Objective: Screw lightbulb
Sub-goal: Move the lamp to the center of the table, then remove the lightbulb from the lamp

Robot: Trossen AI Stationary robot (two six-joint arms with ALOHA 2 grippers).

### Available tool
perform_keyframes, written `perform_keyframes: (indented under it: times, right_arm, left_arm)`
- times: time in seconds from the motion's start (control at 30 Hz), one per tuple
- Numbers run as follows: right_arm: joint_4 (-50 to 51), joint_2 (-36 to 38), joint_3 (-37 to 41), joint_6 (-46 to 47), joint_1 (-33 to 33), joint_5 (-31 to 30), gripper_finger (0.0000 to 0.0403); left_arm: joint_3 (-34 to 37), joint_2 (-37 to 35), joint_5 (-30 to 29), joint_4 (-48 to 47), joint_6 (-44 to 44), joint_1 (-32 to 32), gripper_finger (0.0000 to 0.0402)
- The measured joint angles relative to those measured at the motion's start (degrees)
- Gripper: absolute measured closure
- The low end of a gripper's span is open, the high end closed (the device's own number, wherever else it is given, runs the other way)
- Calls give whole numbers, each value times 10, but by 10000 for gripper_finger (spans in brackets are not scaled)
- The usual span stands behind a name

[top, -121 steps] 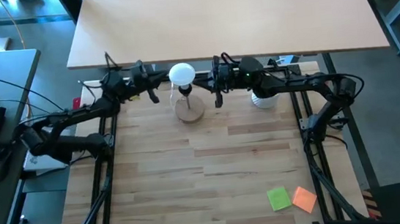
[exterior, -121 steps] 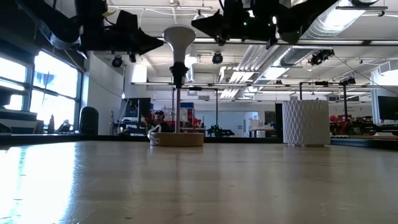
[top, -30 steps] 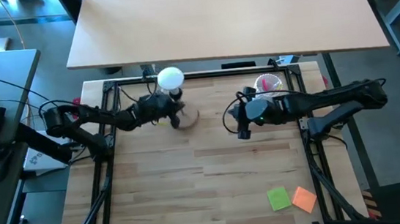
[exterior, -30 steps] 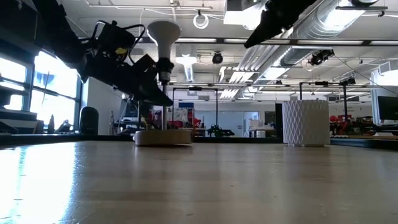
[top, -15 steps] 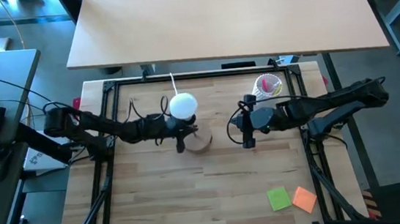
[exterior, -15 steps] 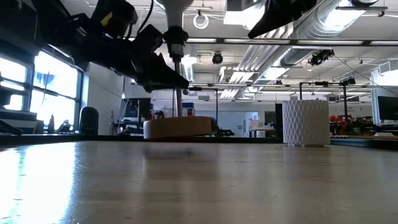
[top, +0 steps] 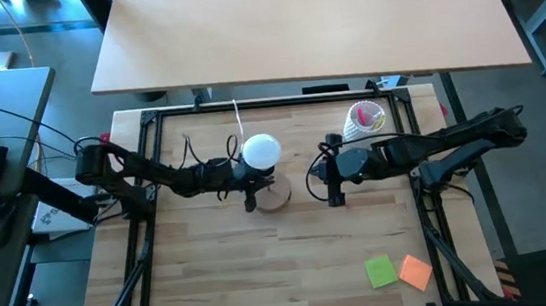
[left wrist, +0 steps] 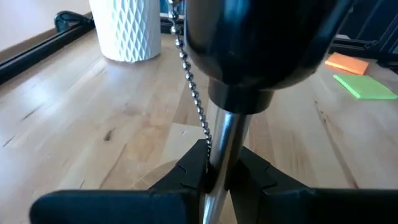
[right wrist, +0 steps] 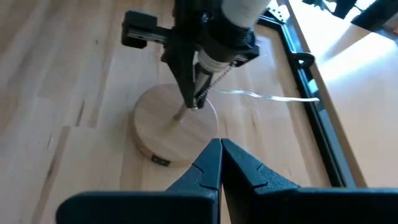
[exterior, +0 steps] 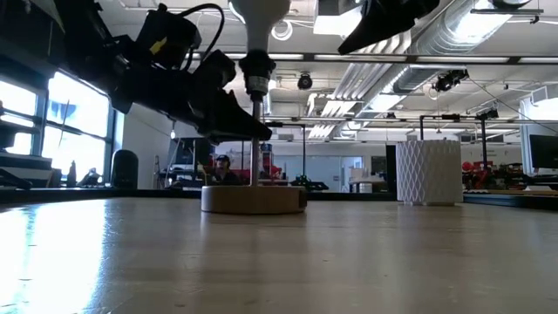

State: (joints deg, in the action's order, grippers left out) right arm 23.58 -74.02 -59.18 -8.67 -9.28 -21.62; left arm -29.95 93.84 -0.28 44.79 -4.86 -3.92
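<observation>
The white lightbulb (top: 261,151) stands in the black socket (left wrist: 267,43) on top of a lamp with a thin metal stem (exterior: 255,157) and a round wooden base (top: 277,196). The base rests on the table near its middle. My left gripper (top: 249,183) reaches in from the left and is shut on the stem below the socket. My right gripper (top: 335,195) hovers shut to the right of the lamp, above the table, and touches nothing. It points at the base (right wrist: 174,127). My left gripper pinches the lamp's metal stem (left wrist: 225,149) between its two fingers (left wrist: 189,174), a little below the black socket. The fingers come from the table's left, slanting slightly down, and lie across the upright stem. The lamp stands upright with its base on the table.
A white ribbed cup (top: 365,119) holding pink items stands at the far right, behind my right arm. A bead chain (left wrist: 189,74) hangs from the socket beside the stem. Green (top: 381,270) and orange (top: 416,272) sticky notes lie near the front right. Bare wood fills the near half.
My left gripper has carried the lamp by its stem from the far part of the table toward the near edge. The lamp has stayed upright, with the bulb in its socket, and its base now sits on the table near the middle.
</observation>
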Motion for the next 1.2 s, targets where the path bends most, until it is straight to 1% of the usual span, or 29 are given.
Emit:
perform_keyframes:
  times: [0.07, 0.13, 0.23, 0.33, 0.47, 0.57, 0.7, 0.83, 0.9, 1.0, 1.07, 1.13, 1.2]
  right_arm:
    - [-9, -9, 0, -6, 0, 6, 402]
    - [-16, -17, 0, -10, 0, 7, 402]
    - [-22, -22, 0, -21, 0, 10, 402]
    - [-36, -22, 0, -25, 4, 18, 402]
    - [-44, -21, 0, -33, 17, 61, 402]
    - [-43, -21, 1, -40, 29, 92, 402]
    - [-98, -8, 46, -44, 50, 115, 402]
    - [-169, 16, 119, -14, 75, 130, 402]
    - [-207, 29, 152, -3, 83, 133, 402]
    - [-257, 52, 195, 5, 89, 135, 402]
    - [-287, 68, 218, 7, 90, 136, 402]
    - [-329, 82, 239, 5, 90, 136, 402]
    - [-400, 88, 264, -4, 93, 142, 402]
  left_arm:
    - [0, -5, 4, -9, 0, 0, 358]
    - [0, -13, 19, -24, -6, 0, 344]
    - [2, -29, 41, -72, -12, -2, 311]
    - [3, -49, 42, -119, -14, -2, 274]
    - [3, -75, 40, -188, -23, -6, 233]
    - [3, -108, 41, -238, -23, -6, 211]
    - [3, -161, 30, -317, -21, -5, 200]
    - [3, -224, 16, -407, -18, 2, 204]
    - [8, -256, 5, -430, -23, 8, 210]
    - [41, -308, -30, -408, -34, 18, 224]
    - [76, -342, -70, -365, -47, 27, 236]
    - [113, -370, -109, -281, -56, 35, 252]
    - [151, -385, -124, -162, -66, 43, 271]
